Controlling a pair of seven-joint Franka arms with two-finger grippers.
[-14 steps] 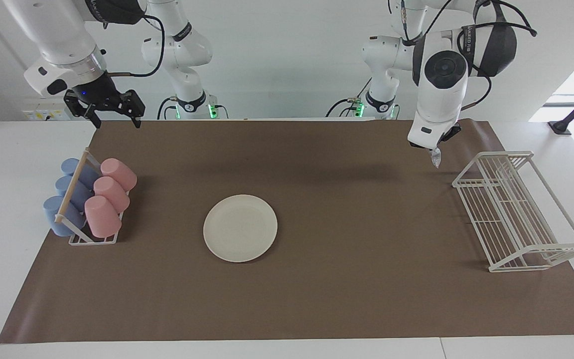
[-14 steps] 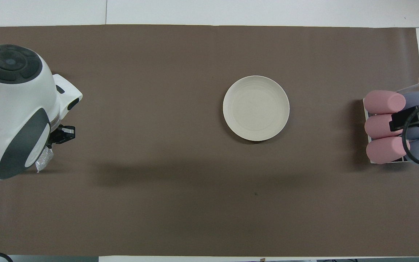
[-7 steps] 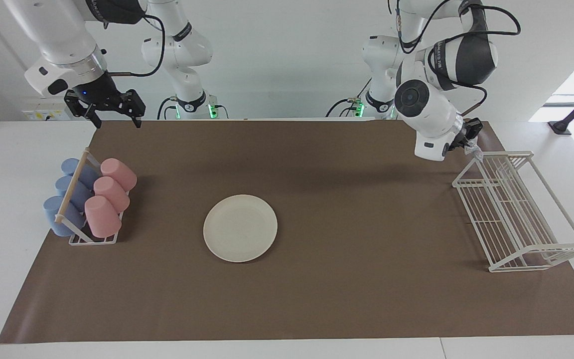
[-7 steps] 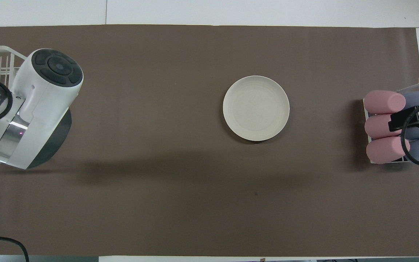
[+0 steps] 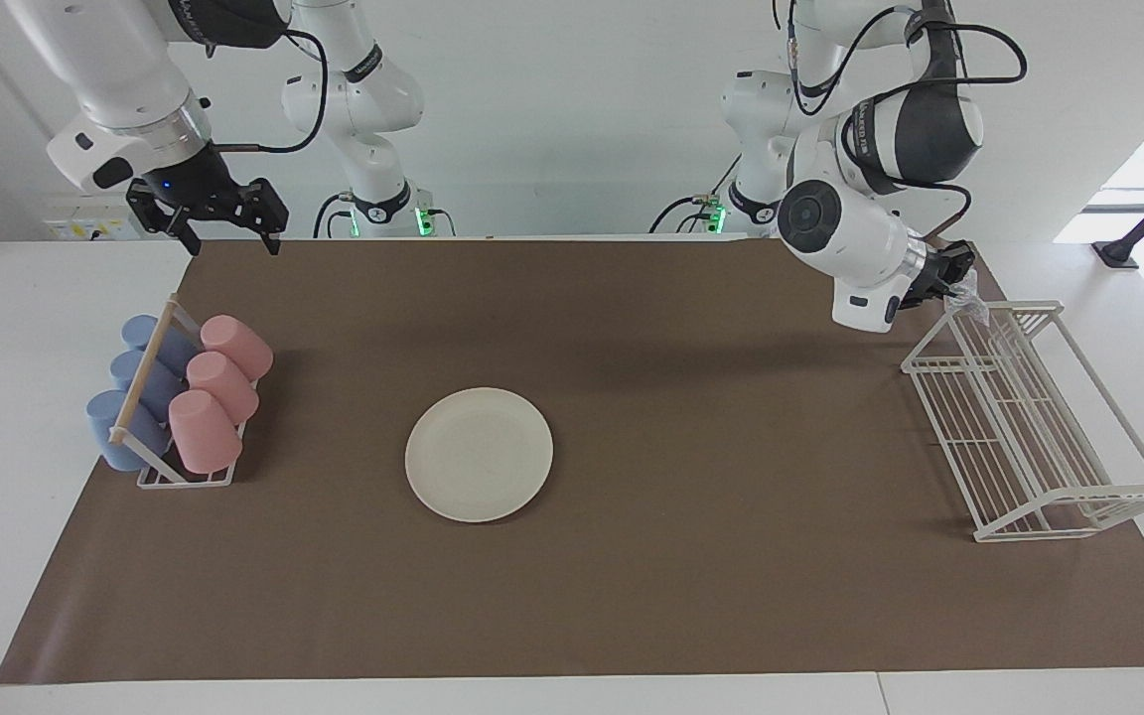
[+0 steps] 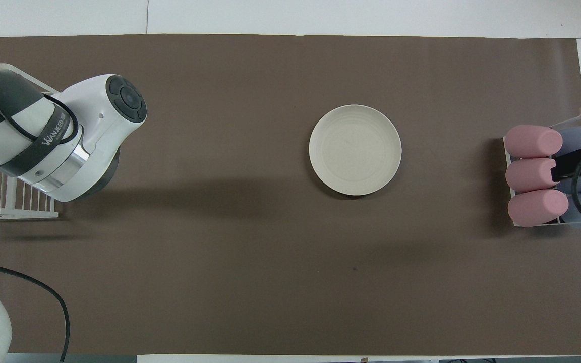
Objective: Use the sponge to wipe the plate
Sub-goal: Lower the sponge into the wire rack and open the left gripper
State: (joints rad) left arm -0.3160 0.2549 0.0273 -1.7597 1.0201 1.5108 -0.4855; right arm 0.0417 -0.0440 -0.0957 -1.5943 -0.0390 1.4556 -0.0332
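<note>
Over wire rack (image 5: 1029, 417): left gripper (image 5: 951, 279) pinching sponge (image 5: 967, 298); right gripper (image 5: 224, 230) fingers spread, empty.

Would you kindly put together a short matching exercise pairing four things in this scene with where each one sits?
Things:
1. plate
2. sponge
3. pink cups
4. right gripper

Places:
A. lying in the cup holder at the right arm's end of the table
B. flat on the brown mat, mid-table
C. held by the left gripper over the wire rack
D. up in the air with jaws open, waiting over the mat's corner by the cup holder

Pairs: 1-B, 2-C, 3-A, 4-D
</note>
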